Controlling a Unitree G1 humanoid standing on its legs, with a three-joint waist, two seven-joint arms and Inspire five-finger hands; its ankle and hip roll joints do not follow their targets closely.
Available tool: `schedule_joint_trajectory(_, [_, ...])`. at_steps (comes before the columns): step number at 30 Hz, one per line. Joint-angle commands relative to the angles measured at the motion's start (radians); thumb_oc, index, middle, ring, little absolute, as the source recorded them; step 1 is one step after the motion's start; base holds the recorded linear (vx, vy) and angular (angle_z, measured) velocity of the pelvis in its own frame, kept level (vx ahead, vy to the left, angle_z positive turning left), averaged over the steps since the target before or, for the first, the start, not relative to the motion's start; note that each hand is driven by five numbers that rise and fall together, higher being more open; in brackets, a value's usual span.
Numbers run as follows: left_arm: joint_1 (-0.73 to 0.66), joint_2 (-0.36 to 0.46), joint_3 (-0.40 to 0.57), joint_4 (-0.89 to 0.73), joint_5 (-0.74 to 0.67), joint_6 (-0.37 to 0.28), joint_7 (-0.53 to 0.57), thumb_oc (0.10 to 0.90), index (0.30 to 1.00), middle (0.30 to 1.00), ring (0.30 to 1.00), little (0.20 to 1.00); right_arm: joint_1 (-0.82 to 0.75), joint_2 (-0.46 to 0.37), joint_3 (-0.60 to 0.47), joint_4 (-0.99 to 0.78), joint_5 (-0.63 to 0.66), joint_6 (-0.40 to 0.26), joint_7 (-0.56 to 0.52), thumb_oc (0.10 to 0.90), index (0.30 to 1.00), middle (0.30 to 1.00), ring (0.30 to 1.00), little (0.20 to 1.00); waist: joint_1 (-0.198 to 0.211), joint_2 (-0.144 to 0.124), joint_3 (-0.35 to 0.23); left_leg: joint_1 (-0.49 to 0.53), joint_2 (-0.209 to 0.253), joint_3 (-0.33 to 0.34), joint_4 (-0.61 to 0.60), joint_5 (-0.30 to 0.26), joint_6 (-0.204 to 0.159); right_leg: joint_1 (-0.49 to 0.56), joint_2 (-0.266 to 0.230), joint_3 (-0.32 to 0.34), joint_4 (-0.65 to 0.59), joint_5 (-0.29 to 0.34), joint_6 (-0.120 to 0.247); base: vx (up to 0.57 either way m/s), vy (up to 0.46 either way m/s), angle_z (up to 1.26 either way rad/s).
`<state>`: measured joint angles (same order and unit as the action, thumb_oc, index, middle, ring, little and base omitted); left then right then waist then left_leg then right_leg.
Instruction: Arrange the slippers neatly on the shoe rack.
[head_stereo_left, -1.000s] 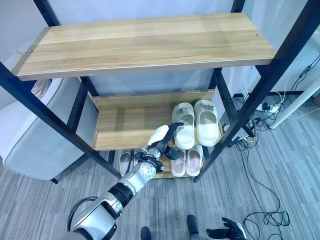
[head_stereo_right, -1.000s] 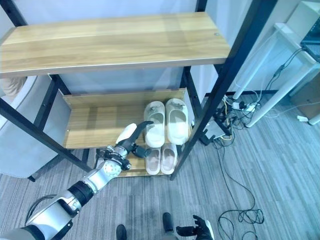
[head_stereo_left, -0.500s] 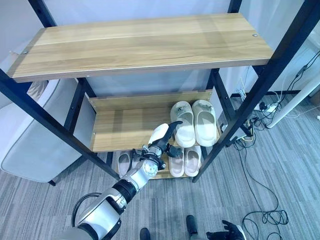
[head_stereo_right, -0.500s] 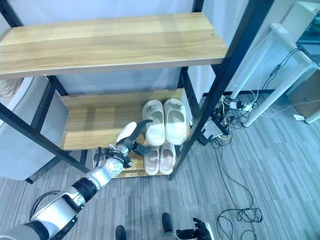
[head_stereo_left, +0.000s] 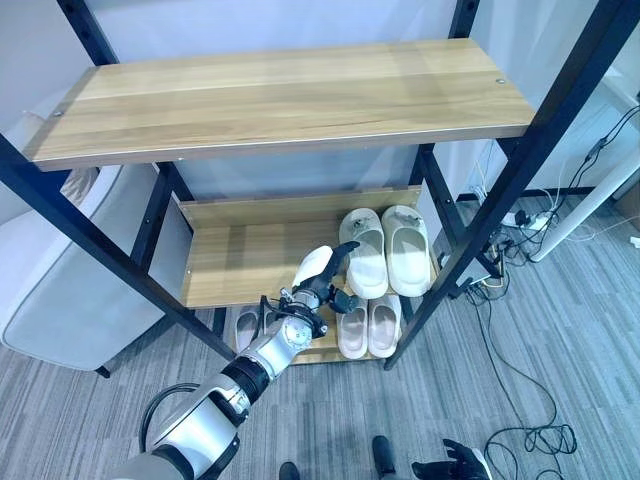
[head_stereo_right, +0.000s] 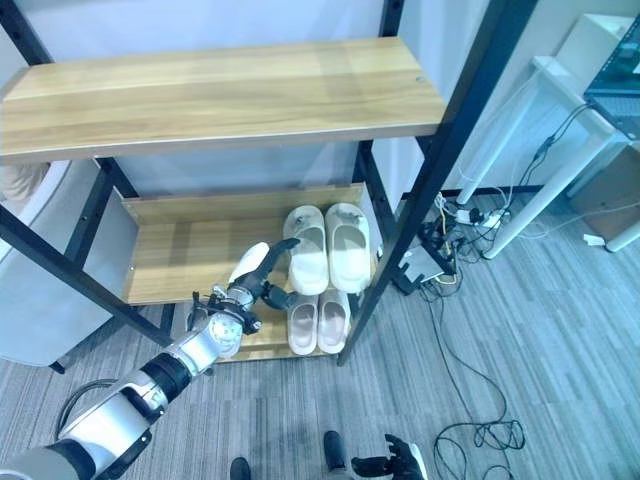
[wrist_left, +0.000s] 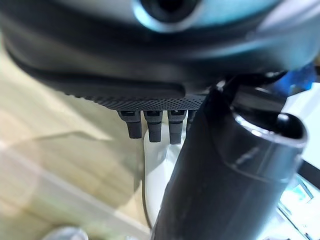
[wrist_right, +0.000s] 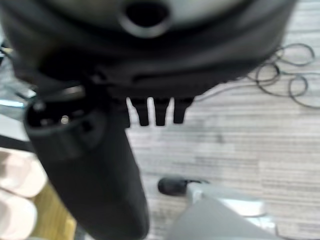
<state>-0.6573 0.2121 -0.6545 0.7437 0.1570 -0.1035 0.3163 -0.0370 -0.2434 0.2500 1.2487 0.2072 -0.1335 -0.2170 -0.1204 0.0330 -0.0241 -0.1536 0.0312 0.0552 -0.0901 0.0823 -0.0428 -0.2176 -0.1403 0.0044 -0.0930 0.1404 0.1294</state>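
A cream pair of slippers, left one (head_stereo_left: 366, 252) and right one (head_stereo_left: 405, 245), lies side by side at the right end of the rack's middle shelf (head_stereo_left: 250, 255). My left hand (head_stereo_left: 318, 283) reaches in at that shelf's front edge, open, with straight fingers (wrist_left: 152, 127) pointing at the heel side of the left cream slipper (wrist_left: 156, 160); I cannot tell if they touch it. On the bottom shelf lie a pale pink pair (head_stereo_left: 367, 327) and a grey pair (head_stereo_left: 247, 325). My right hand (head_stereo_left: 450, 465) hangs low over the floor, open and idle.
The wide top shelf (head_stereo_left: 280, 95) overhangs the work. Black frame posts (head_stereo_left: 470, 240) stand at the corners. A pale padded seat (head_stereo_left: 70, 290) sits left of the rack. Cables and a power strip (head_stereo_left: 520, 215) lie on the floor to the right.
The camera has shifted slightly. My left hand stays by the left cream slipper's heel; the slippers have not visibly moved.
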Motion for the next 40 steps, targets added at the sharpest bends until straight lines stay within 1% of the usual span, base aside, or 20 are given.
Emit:
schedule_joint_trajectory(1, [-0.108,0.022,0.116,-0.052,-0.025,-0.073,0.027,0.800,0.900,0.900,0.900,0.900,0.011,-0.018,-0.011,0.025,0.019,-0.012,0.006,0.800,0.900,0.900,0.900,0.900,0.039,-0.016,-0.015,0.011,-0.029,-0.027,0.003,-0.060,-0.002,0.044,0.021,-0.055,0.006,-0.078,0.029,0.00,0.000,0.00])
schedule_joint_trajectory(4, [-0.004,0.071,0.149,-0.159,-0.053,-0.095,0.005,0.800,0.900,0.900,0.900,0.900,0.011,-0.012,-0.023,0.028,0.022,-0.011,0.008,0.800,0.900,0.900,0.900,0.900,0.054,-0.022,-0.024,0.026,-0.028,-0.029,0.003,-0.063,-0.002,0.059,0.022,-0.061,0.006,-0.081,0.028,0.00,-0.006,0.01])
schedule_joint_trajectory(9, [0.122,0.116,0.188,-0.287,-0.070,-0.105,-0.042,0.800,0.900,0.900,0.900,0.900,0.016,0.004,-0.026,0.031,0.009,-0.003,0.020,0.800,0.900,0.900,0.900,0.900,0.076,-0.029,-0.040,0.049,-0.026,-0.034,0.003,-0.067,-0.004,0.086,0.027,-0.071,0.006,-0.087,0.024,-0.01,-0.027,0.06])
schedule_joint_trajectory(13, [0.284,0.163,0.239,-0.432,-0.161,-0.136,-0.113,0.800,0.900,0.900,0.900,0.900,0.023,0.008,-0.046,0.023,0.003,0.000,0.020,0.800,0.900,0.900,0.900,0.900,0.099,-0.029,-0.047,0.069,-0.024,-0.040,0.003,-0.069,-0.004,0.110,0.029,-0.082,0.006,-0.091,0.020,-0.01,-0.030,0.08])
schedule_joint_trajectory(14, [0.288,0.165,0.240,-0.436,-0.162,-0.134,-0.115,0.800,0.900,0.900,0.900,0.900,0.025,0.008,-0.044,0.023,0.003,0.000,0.020,0.800,0.900,0.900,0.900,0.900,0.098,-0.029,-0.048,0.070,-0.024,-0.039,0.003,-0.069,-0.004,0.112,0.030,-0.082,0.006,-0.091,0.020,-0.01,-0.021,0.04])
schedule_joint_trajectory(15, [0.389,0.193,0.258,-0.493,-0.194,-0.147,-0.161,0.800,0.900,0.900,0.900,0.900,0.031,0.008,-0.058,0.015,-0.003,-0.001,0.019,0.800,0.900,0.900,0.900,0.900,0.109,-0.026,-0.051,0.082,-0.025,-0.041,0.003,-0.072,-0.002,0.124,0.032,-0.087,0.006,-0.094,0.019,0.00,0.000,0.00])
schedule_joint_trajectory(18, [0.520,0.246,0.286,-0.544,-0.193,-0.154,-0.207,0.800,0.900,0.900,0.900,0.900,0.033,0.004,-0.072,0.012,-0.013,0.000,0.019,0.800,0.900,0.900,0.900,0.900,0.124,-0.021,-0.059,0.099,-0.022,-0.043,0.003,-0.076,-0.002,0.145,0.033,-0.093,0.006,-0.099,0.017,0.00,-0.011,0.00])
schedule_joint_trajectory(19, [0.521,0.246,0.286,-0.544,-0.193,-0.154,-0.207,0.800,0.900,0.900,0.900,0.900,0.033,0.004,-0.072,0.012,-0.013,0.000,0.018,0.800,0.900,0.900,0.900,0.900,0.123,-0.021,-0.059,0.099,-0.022,-0.043,0.003,-0.076,-0.002,0.145,0.033,-0.093,0.006,-0.099,0.017,-0.02,-0.018,0.18])
schedule_joint_trajectory(21, [0.634,0.285,0.325,-0.589,-0.263,-0.162,-0.252,0.800,0.900,0.900,0.900,0.900,0.032,-0.004,-0.085,0.012,-0.020,0.001,0.015,0.800,0.900,0.900,0.900,0.900,0.136,-0.017,-0.063,0.108,-0.021,-0.047,0.003,-0.073,-0.002,0.157,0.037,-0.101,0.006,-0.101,0.015,-0.02,-0.019,0.14])
schedule_joint_trajectory(24, [0.735,0.300,0.359,-0.610,-0.340,-0.164,-0.297,0.800,0.900,0.900,0.900,0.900,0.040,0.006,-0.086,0.019,-0.031,-0.002,0.014,0.800,0.900,0.900,0.900,0.900,0.147,-0.015,-0.068,0.113,-0.018,-0.051,0.003,-0.072,-0.004,0.165,0.038,-0.106,0.006,-0.103,0.013,-0.01,-0.007,0.04])
schedule_joint_trajectory(27, [0.774,0.297,0.350,-0.531,-0.344,-0.154,-0.322,0.800,0.900,0.900,0.900,0.900,0.041,0.006,-0.088,0.032,-0.021,-0.004,0.021,0.800,0.900,0.900,0.900,0.900,0.152,-0.016,-0.070,0.117,-0.016,-0.058,0.003,-0.070,-0.004,0.172,0.041,-0.111,0.007,-0.106,0.008,-0.01,-0.012,0.09])
schedule_joint_trajectory(28, [0.773,0.261,0.331,-0.351,-0.293,-0.132,-0.316,0.800,0.900,0.900,0.900,0.900,0.043,0.007,-0.089,0.037,-0.005,-0.009,0.028,0.800,0.900,0.900,0.900,0.900,0.149,-0.018,-0.071,0.123,-0.014,-0.059,0.003,-0.070,-0.004,0.180,0.042,-0.115,0.007,-0.109,0.006,-0.01,-0.017,0.05])
schedule_joint_trajectory(29, [0.770,0.258,0.329,-0.345,-0.291,-0.135,-0.314,0.800,0.900,0.900,0.900,0.900,0.043,0.006,-0.089,0.037,-0.004,-0.009,0.028,0.800,0.900,0.900,0.900,0.900,0.150,-0.017,-0.070,0.124,-0.014,-0.059,0.003,-0.071,-0.004,0.181,0.043,-0.115,0.007,-0.109,0.006,0.00,-0.021,0.04])
schedule_joint_trajectory(30, [0.742,0.211,0.322,-0.178,-0.233,-0.112,-0.284,0.800,0.900,0.900,0.900,0.900,0.041,0.003,-0.089,0.037,0.016,-0.011,0.034,0.800,0.900,0.900,0.900,0.900,0.142,-0.020,-0.071,0.127,-0.014,-0.058,0.003,-0.071,-0.004,0.181,0.044,-0.114,0.008,-0.109,0.004,0.00,0.000,0.00])
schedule_joint_trajectory(33, [0.724,0.179,0.326,-0.092,-0.221,-0.108,-0.272,0.800,0.900,0.900,0.900,0.900,0.042,0.000,-0.090,0.034,0.028,-0.015,0.038,0.800,0.900,0.900,0.900,0.900,0.137,-0.019,-0.070,0.129,-0.013,-0.058,0.003,-0.071,-0.004,0.181,0.044,-0.113,0.008,-0.108,0.003,0.00,0.000,0.00])
schedule_joint_trajectory(34, [0.688,0.129,0.337,0.077,-0.178,-0.101,-0.231,0.800,0.900,0.900,0.900,0.900,0.051,-0.003,-0.094,0.028,0.054,-0.018,0.049,0.800,0.900,0.900,0.900,0.900,0.126,-0.020,-0.069,0.131,-0.013,-0.055,0.003,-0.071,-0.005,0.179,0.044,-0.110,0.008,-0.107,0.002,-0.01,0.000,-0.04])
schedule_joint_trajectory(35, [0.672,0.113,0.343,0.141,-0.154,-0.100,-0.212,0.800,0.900,0.900,0.900,0.900,0.057,-0.002,-0.092,0.031,0.057,-0.022,0.054,0.800,0.900,0.900,0.900,0.900,0.122,-0.021,-0.069,0.132,-0.014,-0.053,0.003,-0.072,-0.004,0.180,0.045,-0.108,0.008,-0.107,0.002,-0.01,0.006,-0.04])
schedule_joint_trajectory(36, [0.653,0.079,0.357,0.293,-0.100,-0.079,-0.189,0.800,0.900,0.900,0.900,0.900,0.071,0.001,-0.083,0.037,0.059,-0.020,0.068,0.800,0.900,0.900,0.900,0.900,0.114,-0.022,-0.069,0.137,-0.013,-0.049,0.003,-0.075,-0.004,0.179,0.045,-0.105,0.007,-0.106,0.001,0.00,0.000,0.00])
schedule_joint_trajectory(37, [0.651,0.078,0.357,0.296,-0.100,-0.081,-0.188,0.800,0.900,0.900,0.900,0.900,0.070,0.001,-0.083,0.037,0.059,-0.020,0.068,0.800,0.900,0.900,0.900,0.900,0.115,-0.021,-0.068,0.137,-0.013,-0.049,0.003,-0.075,-0.004,0.180,0.045,-0.105,0.007,-0.106,0.001,0.00,0.006,-0.03])
schedule_joint_trajectory(40, [0.627,0.050,0.389,0.464,-0.067,-0.050,-0.173,0.800,0.900,0.900,0.900,0.900,0.071,0.005,-0.081,0.064,0.064,-0.018,0.076,0.800,0.900,0.900,0.900,0.900,0.109,-0.023,-0.073,0.145,-0.014,-0.044,0.003,-0.080,-0.004,0.183,0.049,-0.098,0.006,-0.109,-0.001,0.01,0.006,-0.08])
